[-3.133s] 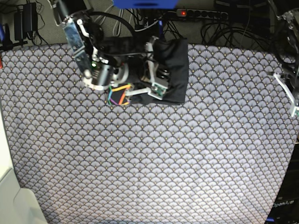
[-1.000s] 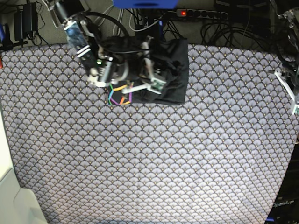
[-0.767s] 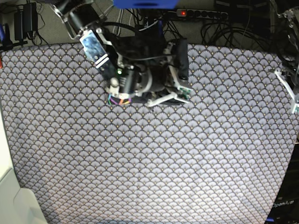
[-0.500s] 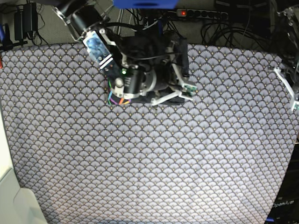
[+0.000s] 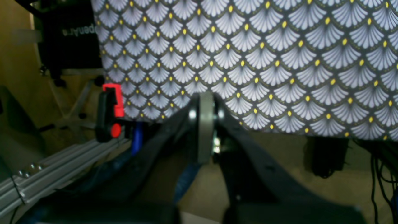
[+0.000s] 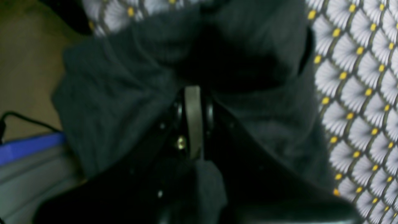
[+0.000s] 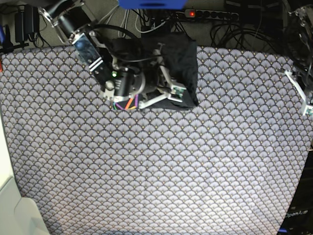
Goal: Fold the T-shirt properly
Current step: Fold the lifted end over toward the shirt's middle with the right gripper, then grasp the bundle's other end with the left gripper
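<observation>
The T-shirt is a dark bundle at the far middle of the table, and a bit of its rainbow print shows at its near left corner. My right gripper reaches in from the left and lies on the bundle's near part. In the right wrist view the right gripper is shut, its tips pinching the dark T-shirt, whose creases run in to them. My left gripper stays at the table's right edge. In the left wrist view the left gripper is shut with nothing in it.
The fan-patterned tablecloth covers the table. A power strip and cables lie behind the far edge. A red clamp and a metal rail sit beyond the table's edge near the left gripper. A white object stands at the near left corner.
The right arm swung right across the T-shirt, then came back a little to the left. The bundle's right part now stands fuller and more bunched. The left arm has barely moved.
</observation>
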You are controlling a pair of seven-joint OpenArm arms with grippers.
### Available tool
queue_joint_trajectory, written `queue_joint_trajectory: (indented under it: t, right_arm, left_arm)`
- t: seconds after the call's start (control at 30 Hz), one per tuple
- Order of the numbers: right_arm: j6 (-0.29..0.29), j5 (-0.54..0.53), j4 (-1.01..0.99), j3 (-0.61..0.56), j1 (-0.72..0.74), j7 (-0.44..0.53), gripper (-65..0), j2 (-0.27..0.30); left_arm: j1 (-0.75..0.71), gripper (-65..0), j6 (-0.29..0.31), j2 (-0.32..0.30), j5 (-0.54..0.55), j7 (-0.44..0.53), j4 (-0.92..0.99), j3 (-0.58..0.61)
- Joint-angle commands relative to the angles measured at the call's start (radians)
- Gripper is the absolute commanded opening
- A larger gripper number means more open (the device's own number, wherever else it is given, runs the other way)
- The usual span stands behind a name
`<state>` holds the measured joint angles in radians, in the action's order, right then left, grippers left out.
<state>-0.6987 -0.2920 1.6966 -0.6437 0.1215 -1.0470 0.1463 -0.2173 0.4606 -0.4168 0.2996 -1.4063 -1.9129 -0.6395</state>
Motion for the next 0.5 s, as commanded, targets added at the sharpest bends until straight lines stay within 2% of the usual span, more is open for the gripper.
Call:
queue_joint_trajectory:
  t: [0.0,0.23,0.37,0.47]
  right_arm:
    - [0.001,-0.019,0.012,0.002,0.025,0.041,-65.0,-0.012]
    - [0.001,-0.019,-0.200,-0.003,0.148,0.087,-65.0,-0.083]
    - [0.001,-0.019,-0.326,-0.005,0.212,0.146,-65.0,-0.087]
    - [0.001,-0.020,-0.289,-0.005,0.218,0.142,-65.0,-0.081]
  left_arm:
    - [0.008,-64.7,-0.001,-0.009,-0.001,0.010,-0.012,-0.009]
    - [-0.009,-64.7,-0.001,0.028,0.000,0.010,-0.021,-0.006]
    - [-0.008,-64.7,-0.001,0.048,0.002,0.010,-0.023,-0.004]
    - [-0.008,-64.7,-0.001,0.048,0.005,0.010,-0.023,0.002]
